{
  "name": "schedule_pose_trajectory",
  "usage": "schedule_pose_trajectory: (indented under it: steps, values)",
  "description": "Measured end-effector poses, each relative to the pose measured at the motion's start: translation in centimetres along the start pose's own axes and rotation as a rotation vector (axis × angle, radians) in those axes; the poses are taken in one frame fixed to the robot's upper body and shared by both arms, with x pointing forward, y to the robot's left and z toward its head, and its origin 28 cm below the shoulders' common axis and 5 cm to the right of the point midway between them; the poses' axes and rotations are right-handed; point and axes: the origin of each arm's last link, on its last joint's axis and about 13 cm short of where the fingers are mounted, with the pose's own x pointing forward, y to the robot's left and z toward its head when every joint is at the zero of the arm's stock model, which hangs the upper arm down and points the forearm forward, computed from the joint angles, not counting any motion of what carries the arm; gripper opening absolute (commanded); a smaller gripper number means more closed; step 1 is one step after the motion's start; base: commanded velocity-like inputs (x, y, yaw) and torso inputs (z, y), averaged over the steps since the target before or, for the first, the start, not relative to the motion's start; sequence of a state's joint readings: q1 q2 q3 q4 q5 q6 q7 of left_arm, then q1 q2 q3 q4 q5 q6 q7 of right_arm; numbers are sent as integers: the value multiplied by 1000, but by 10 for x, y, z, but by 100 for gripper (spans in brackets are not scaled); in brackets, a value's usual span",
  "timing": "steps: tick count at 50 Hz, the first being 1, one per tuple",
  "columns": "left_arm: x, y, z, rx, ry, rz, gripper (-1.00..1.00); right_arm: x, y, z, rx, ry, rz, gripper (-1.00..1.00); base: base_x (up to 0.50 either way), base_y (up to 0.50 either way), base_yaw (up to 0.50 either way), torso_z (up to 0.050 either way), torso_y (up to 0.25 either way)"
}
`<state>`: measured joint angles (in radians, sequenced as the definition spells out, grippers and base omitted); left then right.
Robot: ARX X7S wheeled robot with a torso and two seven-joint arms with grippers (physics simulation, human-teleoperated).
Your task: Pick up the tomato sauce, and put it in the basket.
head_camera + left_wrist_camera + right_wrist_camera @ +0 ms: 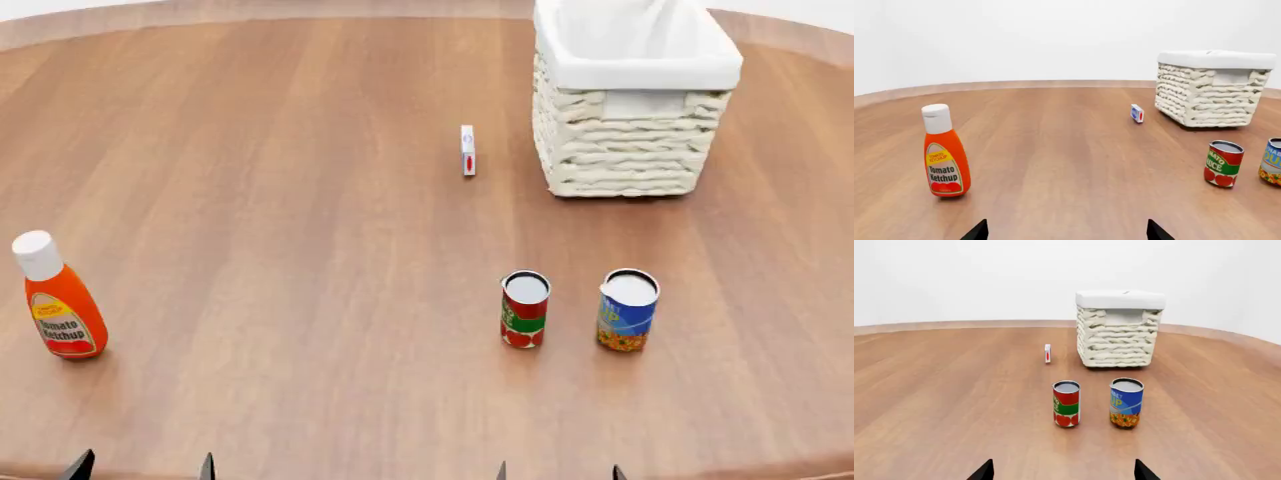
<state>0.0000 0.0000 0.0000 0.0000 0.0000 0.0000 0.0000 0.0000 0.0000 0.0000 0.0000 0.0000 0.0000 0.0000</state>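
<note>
Wood-grain table fills the head view, its curved far edge running behind everything. Next in size, the basket stands upright at the far right side, cream wicker with a white cloth lining folded over its rim; it shows also in the left wrist view and the right wrist view. A ketchup bottle, orange with a white cap, stands upright at the near left, well apart from all else, and the left wrist view shows its label reading "Tomato Ketchup".

2 cans stand upright side by side in the near right area, close but not touching. The tomato sauce is the left 1 of the pair, red label with a green band and a silvery top, well short of the basket and nearer the robot; the right wrist view has it almost straight ahead. The blue-and-yellow can stands just to its right.

A small white box with red and blue marks stands on edge just left of the basket.

Only dark fingertips of each gripper show at the lower edge: the left gripper and the right gripper both have their fingers spread apart, holding nothing.
</note>
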Motion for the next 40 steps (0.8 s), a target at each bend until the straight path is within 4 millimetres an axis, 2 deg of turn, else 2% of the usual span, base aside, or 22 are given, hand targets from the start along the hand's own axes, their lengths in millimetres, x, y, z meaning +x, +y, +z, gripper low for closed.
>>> schedule_pose_trajectory:
  steps: [24,33,40]
  values:
    - [-2,1,5,-3,-20,-1,100,-2,0,7,-11,-27,-5,100,0,0,0,0,0]
    - [-6,3,22,-24,-98,2,100,-6,1,21,-34,-85,-11,100,0,0,0,0,0]
    - [-11,5,46,-45,-188,10,100,-13,1,44,-68,-166,-14,100,0,0,0,0,0]
